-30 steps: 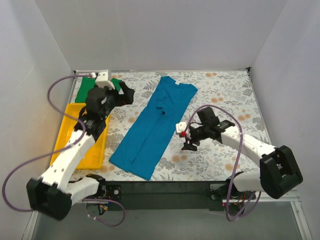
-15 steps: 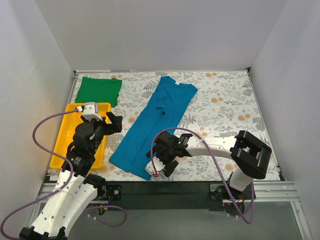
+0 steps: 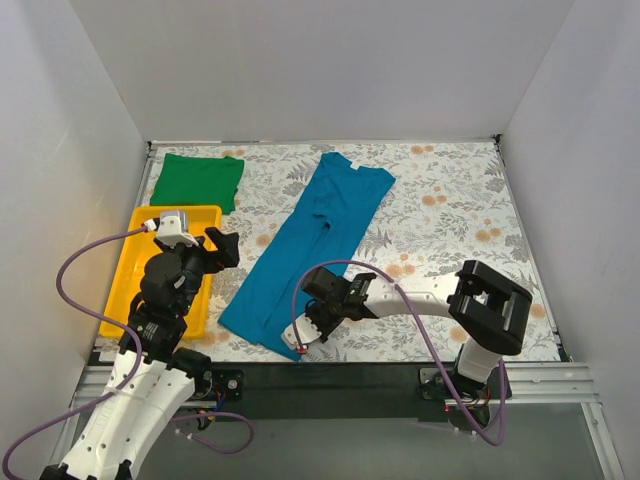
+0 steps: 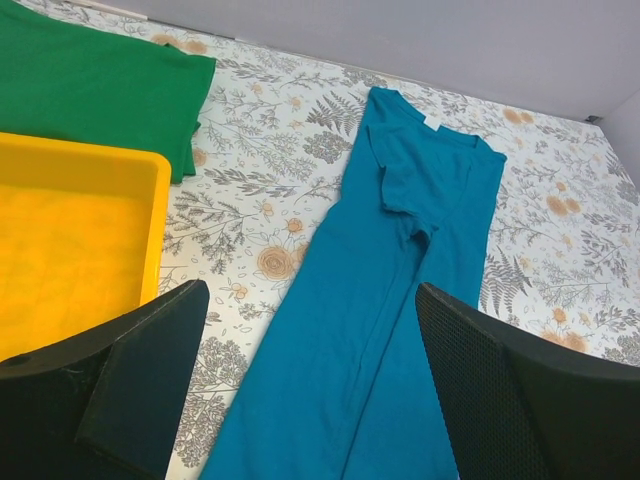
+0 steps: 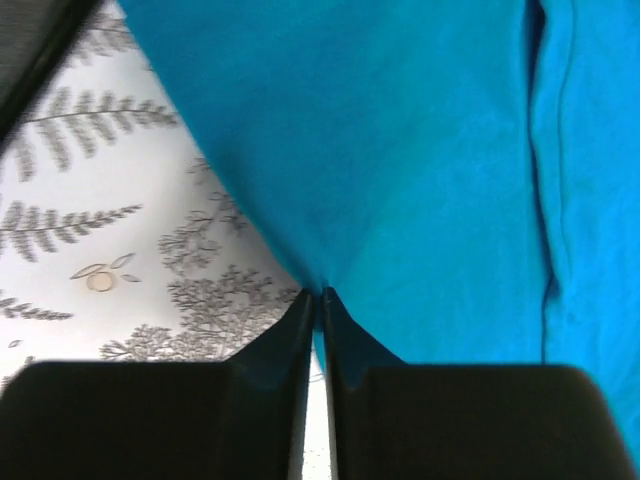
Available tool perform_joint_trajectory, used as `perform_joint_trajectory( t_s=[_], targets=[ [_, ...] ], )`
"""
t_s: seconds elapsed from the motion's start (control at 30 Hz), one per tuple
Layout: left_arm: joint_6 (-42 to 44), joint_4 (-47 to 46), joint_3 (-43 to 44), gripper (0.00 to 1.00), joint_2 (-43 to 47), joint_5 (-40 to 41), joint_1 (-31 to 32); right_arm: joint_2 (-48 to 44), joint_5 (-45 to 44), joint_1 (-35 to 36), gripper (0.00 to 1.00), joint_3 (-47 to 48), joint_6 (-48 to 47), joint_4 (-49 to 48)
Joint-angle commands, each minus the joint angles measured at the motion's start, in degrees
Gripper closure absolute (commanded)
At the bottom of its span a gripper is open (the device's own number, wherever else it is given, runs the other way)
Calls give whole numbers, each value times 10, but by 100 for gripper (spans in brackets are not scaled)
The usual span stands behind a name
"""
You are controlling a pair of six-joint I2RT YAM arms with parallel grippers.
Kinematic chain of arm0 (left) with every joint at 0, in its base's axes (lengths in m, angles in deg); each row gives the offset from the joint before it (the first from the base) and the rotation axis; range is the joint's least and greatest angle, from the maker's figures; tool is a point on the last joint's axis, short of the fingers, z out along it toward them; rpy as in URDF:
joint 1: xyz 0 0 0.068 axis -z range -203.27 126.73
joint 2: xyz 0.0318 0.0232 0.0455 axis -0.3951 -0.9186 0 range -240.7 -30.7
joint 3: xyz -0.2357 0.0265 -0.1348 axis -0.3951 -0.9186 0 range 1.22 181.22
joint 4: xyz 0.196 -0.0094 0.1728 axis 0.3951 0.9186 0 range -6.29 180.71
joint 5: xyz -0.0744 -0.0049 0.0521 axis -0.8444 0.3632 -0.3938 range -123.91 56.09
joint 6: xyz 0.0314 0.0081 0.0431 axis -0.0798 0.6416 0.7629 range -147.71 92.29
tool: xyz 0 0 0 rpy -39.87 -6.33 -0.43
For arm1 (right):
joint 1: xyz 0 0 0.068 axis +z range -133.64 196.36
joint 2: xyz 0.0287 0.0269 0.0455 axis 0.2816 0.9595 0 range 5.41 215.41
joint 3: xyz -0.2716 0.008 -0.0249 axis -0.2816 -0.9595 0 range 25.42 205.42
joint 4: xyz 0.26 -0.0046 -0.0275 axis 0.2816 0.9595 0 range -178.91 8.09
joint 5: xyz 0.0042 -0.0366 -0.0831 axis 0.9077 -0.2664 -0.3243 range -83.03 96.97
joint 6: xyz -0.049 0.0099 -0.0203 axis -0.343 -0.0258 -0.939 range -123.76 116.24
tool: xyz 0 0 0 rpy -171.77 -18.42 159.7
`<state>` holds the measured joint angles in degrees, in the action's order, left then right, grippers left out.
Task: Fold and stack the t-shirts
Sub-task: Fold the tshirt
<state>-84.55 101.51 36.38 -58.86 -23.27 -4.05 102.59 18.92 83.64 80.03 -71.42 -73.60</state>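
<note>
Pressed nearly together on right gripper point(image 5: 320, 298), jaws down to a thin slit, with the edge of teal shirt point(image 3: 312, 235) nipped between the tips and the cloth drawn into a small pucker there (plain from the right wrist). Grip placed at the shirt's near end, on the right long edge, a little way up from the near corner, right arm stretched leftward across the near side. Spread wide on left gripper point(image 4: 312, 290), jaws with nothing between them, held up in the air over the right side of tray point(image 3: 125, 285), touching neither tray nor cloth. Teal shirt folded lengthwise into a long narrow strip, one sleeve turned in over the body, lying flat and slantwise: collar end far and about centre, hem end near and left of centre. Green shirt point(image 3: 197, 180) flat in the far left corner, folded to a rough square, just beyond the tray's far rim (touching it or not, cannot tell). Tray yellow, along the left edge, partly hidden under the left arm from above. Two shirts well apart, leaf-patterned table showing between them, neither one on the other.
</note>
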Motion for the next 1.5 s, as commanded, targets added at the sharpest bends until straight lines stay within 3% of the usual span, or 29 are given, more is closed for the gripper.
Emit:
perform_joint_trajectory(
  t_s=[0.0, 0.23, 0.43, 0.53, 0.7, 0.77, 0.9, 0.97, 1.07, 1.17, 1.2, 1.23, 1.33, 1.37, 1.47],
  targets=[
    [-1, 4, -4, 16, 1, 13, -2, -28, 19, 10, 89, -34, 16, 9],
    [0, -7, -8, 16, -5, -19, -2, -109, -10, 5, 97, -132, -1, 70],
    [-14, -59, -18, 14, -57, -186, -2, -219, -19, -67, 94, -212, -9, 124],
    [-34, -93, -17, 14, -119, -246, -2, -277, -26, -102, 86, -249, -26, 159],
    [-98, -144, 52, 15, -311, -329, -2, -351, -48, -145, 55, -278, -22, 198],
    [-113, -144, 83, 18, -376, -331, -2, -375, -55, -159, 40, -275, -19, 200],
    [-129, -137, 164, 25, -549, -315, -2, -410, -68, -206, 20, -255, -17, 197],
    [-128, -121, 213, 28, -627, -295, -2, -430, -79, -227, 1, -248, -6, 175],
    [-122, -102, 263, 33, -709, -289, -2, -452, -117, -275, 2, -249, 80, 51],
    [-112, -92, 284, 37, -744, -294, -1, -439, -210, -326, 2, -251, 246, -105],
    [-106, -92, 281, 37, -741, -290, 1, -428, -180, -361, 2, -235, 276, -102],
    [-100, -91, 279, 37, -736, -287, 1, -405, -75, -381, 2, -202, 306, -73],
    [-56, -83, 251, 37, -680, -285, 2, -375, 93, -453, 4, -165, 347, -41],
    [-42, -79, 240, 36, -636, -282, 3, -372, 199, -458, 5, -152, 333, -7],
    [6, -80, 180, 32, -523, -283, 11, -365, 331, -459, 6, -146, 240, 45]
  ],
)
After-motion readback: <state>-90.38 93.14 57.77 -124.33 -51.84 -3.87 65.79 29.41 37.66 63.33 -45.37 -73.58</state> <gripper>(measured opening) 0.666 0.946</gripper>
